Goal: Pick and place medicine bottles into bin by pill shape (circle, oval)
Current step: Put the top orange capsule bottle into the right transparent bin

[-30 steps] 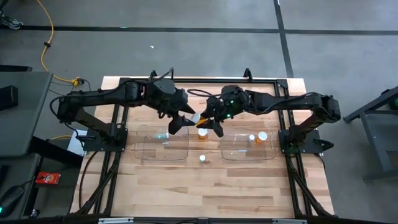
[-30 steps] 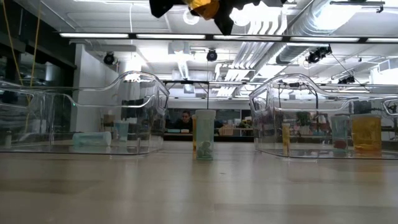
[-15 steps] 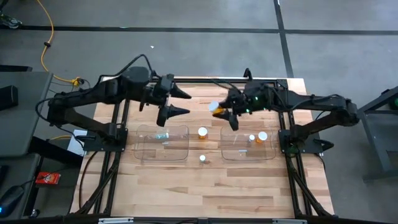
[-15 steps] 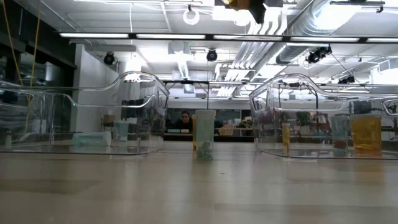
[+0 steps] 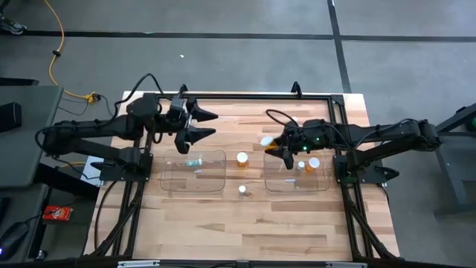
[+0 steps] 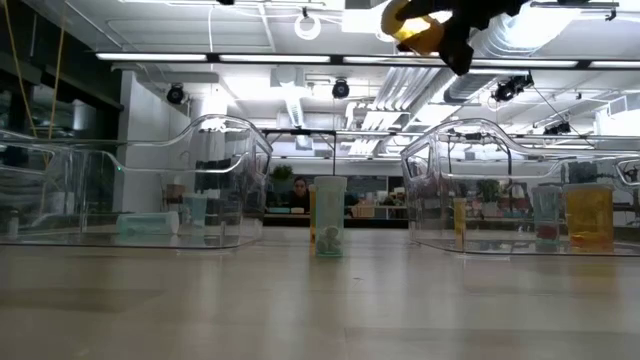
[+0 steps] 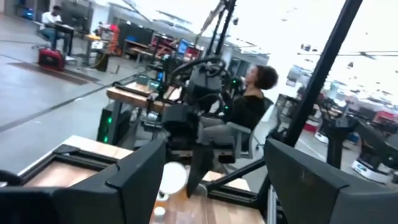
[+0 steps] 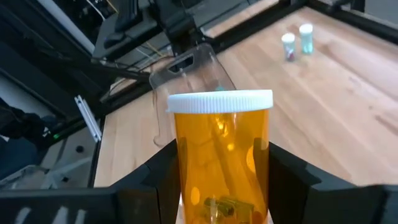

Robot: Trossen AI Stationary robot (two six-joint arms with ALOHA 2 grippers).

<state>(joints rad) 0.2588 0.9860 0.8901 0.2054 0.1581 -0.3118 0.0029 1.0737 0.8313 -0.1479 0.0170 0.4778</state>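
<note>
An amber medicine bottle (image 8: 221, 163) with a white cap (image 5: 265, 141) hangs in the air, and my right gripper (image 5: 277, 147) is shut on it just above the left rim of the right clear bin (image 5: 321, 186). The low view shows it high above the table (image 6: 414, 30). My left gripper (image 5: 211, 124) stands open and holds nothing, level, above the far left of the table beyond the left clear bin (image 5: 172, 186). An amber bottle (image 5: 242, 158) and a pale teal one (image 5: 242, 190) stand upright on the table between the bins. My right gripper pinches the amber bottle's body (image 8: 181, 168) below the cap, one finger (image 8: 160, 182) on each side. The fingers come from the table's right, slanting slightly down. The bottle is lifted clear and tilted, its cap toward the table's left.
Two bottles (image 5: 301, 165) (image 5: 314, 162) stand in the right bin, and a teal one (image 5: 194, 162) lies in the left bin. Black frame rails (image 5: 245, 95) run along the table's far edge and sides. The near half of the wooden table (image 5: 245, 231) is bare.
Both grippers were together at the amber bottle above the table's middle. My left gripper has drawn back toward the table's left and far edge and tipped up to level. My right gripper has carried the bottle toward the table's right, to the right bin's left rim.
</note>
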